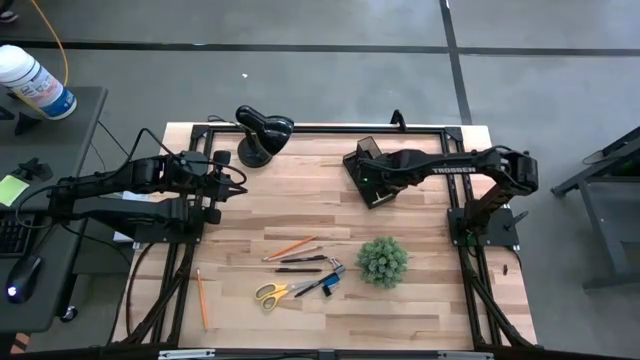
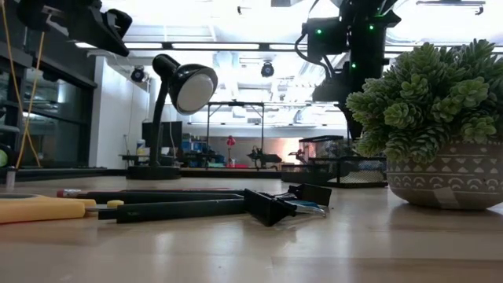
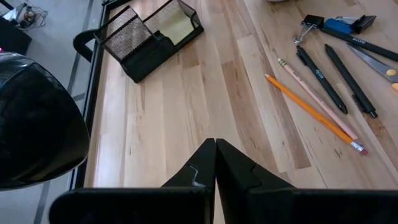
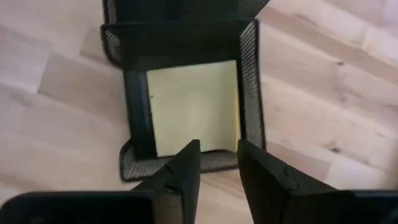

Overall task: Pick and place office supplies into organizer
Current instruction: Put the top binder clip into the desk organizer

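Note:
The black mesh organizer (image 4: pixel 252 93) stands towards the table's far edge, just right (image 1: pixel 368 190) of the middle. A yellow sticky-note pad (image 4: pixel 193 106) lies flat in its lower tray. My right gripper (image 4: pixel 217 146) hangs open just above the tray's near rim, pointing down, with nothing between its fingers. On the near middle of the table lie pencils (image 1: pixel 290 247), black pens (image 1: pixel 300 262), yellow-handled scissors (image 1: pixel 272 293) and a blue-black clip (image 1: pixel 330 278). One more pencil (image 1: pixel 201 298) lies near the left edge. My left gripper (image 3: pixel 215 144) waits shut above the table's left side.
A black domed lamp (image 1: pixel 262 135) stands at the far edge, left of the organizer. A round green plant in a patterned pot (image 1: pixel 382 260) sits to the right of the loose supplies, nearer than the organizer. Bare wood lies between the left arm and the organizer.

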You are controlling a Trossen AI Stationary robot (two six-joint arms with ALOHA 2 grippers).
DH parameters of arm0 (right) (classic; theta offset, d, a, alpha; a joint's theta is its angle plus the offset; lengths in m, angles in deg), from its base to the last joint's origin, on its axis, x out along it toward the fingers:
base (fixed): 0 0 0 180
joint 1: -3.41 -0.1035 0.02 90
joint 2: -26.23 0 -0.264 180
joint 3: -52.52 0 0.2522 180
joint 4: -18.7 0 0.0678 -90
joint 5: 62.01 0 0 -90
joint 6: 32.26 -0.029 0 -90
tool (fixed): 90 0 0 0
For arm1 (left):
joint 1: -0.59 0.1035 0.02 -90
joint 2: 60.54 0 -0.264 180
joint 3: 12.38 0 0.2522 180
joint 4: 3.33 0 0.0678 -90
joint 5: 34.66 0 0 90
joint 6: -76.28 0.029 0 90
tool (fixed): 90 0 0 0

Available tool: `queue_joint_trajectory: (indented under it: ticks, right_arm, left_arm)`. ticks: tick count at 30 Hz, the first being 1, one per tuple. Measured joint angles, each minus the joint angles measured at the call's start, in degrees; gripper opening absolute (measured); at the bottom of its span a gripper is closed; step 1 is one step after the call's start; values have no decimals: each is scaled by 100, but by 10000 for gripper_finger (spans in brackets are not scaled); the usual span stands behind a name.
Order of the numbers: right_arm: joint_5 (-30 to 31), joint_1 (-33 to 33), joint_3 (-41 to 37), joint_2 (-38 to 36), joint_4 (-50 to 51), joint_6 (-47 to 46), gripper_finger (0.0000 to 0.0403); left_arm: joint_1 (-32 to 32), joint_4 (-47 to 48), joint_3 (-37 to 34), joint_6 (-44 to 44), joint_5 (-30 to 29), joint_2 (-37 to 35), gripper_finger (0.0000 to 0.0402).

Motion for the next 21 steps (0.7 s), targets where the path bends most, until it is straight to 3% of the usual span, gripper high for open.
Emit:
queue_joint_trajectory:
  ticks: [13, 21]
  right_arm:
    - [-307, -563, 1187, -2, -795, 1983, 118]
    - [-626, -620, 1272, -2, -1306, 2096, 118]
  left_arm:
    - [-2, -15, 0, -146, -3, 0, 1]
    - [1, -146, 0, -178, -226, 35, 1]
